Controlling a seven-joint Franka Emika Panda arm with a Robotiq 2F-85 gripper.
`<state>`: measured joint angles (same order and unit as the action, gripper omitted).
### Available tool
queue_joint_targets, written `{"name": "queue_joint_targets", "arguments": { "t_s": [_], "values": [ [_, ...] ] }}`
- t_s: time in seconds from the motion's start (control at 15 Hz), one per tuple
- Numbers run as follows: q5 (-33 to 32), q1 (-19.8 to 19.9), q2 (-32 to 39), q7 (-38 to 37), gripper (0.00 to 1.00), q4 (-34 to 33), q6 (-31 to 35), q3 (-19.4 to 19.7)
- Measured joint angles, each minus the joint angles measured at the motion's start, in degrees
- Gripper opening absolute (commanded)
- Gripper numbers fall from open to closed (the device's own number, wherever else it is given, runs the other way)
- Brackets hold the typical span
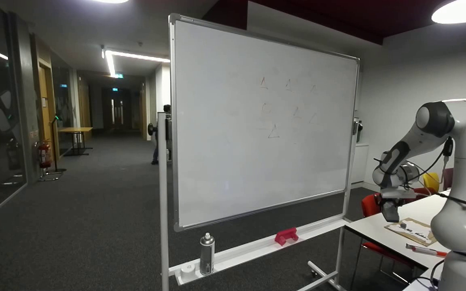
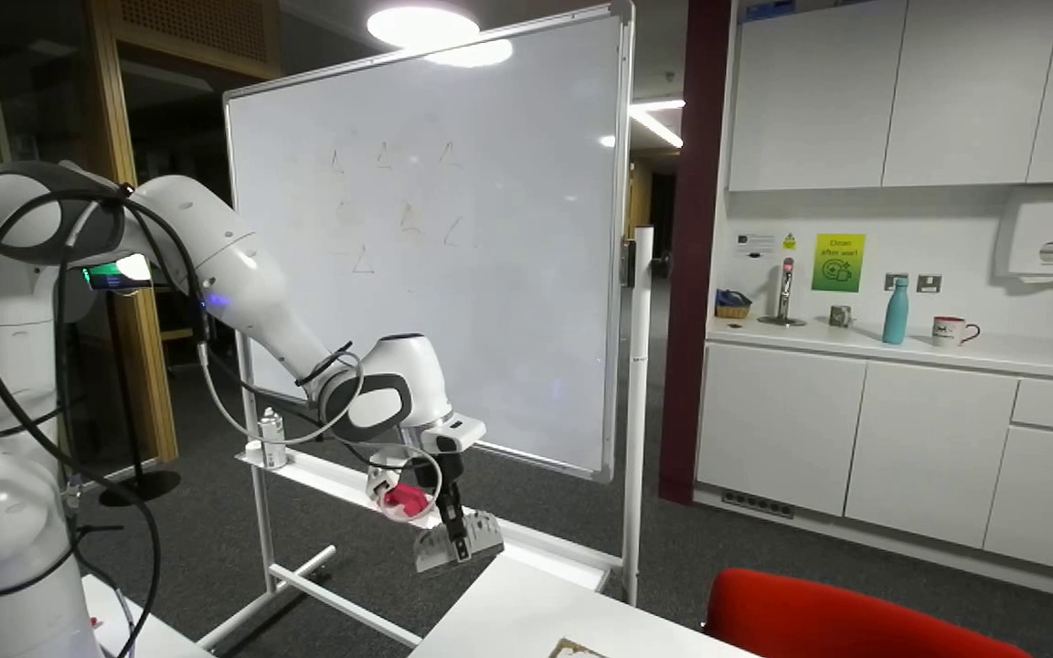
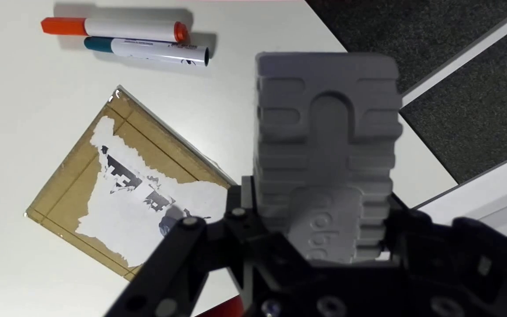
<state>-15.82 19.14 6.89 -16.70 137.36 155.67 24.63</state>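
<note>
In an exterior view, a grey eraser [image 2: 486, 532] is pinched by the end effector [image 2: 459, 539], long axis left to right, with the whiteboard [image 2: 499, 265] on the far side.

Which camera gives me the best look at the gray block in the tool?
The wrist view: there the gray block is large and close, its ribbed face and raised lettering showing. In both exterior views the block looks far smaller, and no lettering can be made out.
</note>
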Motion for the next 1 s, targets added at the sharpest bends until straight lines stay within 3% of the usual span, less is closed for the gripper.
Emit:
{"name": "queue_joint_targets", "arguments": {
  "t_s": [0.47, 0.53, 1.0],
  "values": [
    [0.0, 0.0, 0.0, 0.0, 0.60, 0.0, 0.0, 0.0],
    [0.0, 0.0, 0.0, 0.0, 0.35, 0.0, 0.0, 0.0],
    [-0.7, -0.6, -0.7, 0.0, 0.35, 0.3, 0.1, -0.2]
  ]
}}
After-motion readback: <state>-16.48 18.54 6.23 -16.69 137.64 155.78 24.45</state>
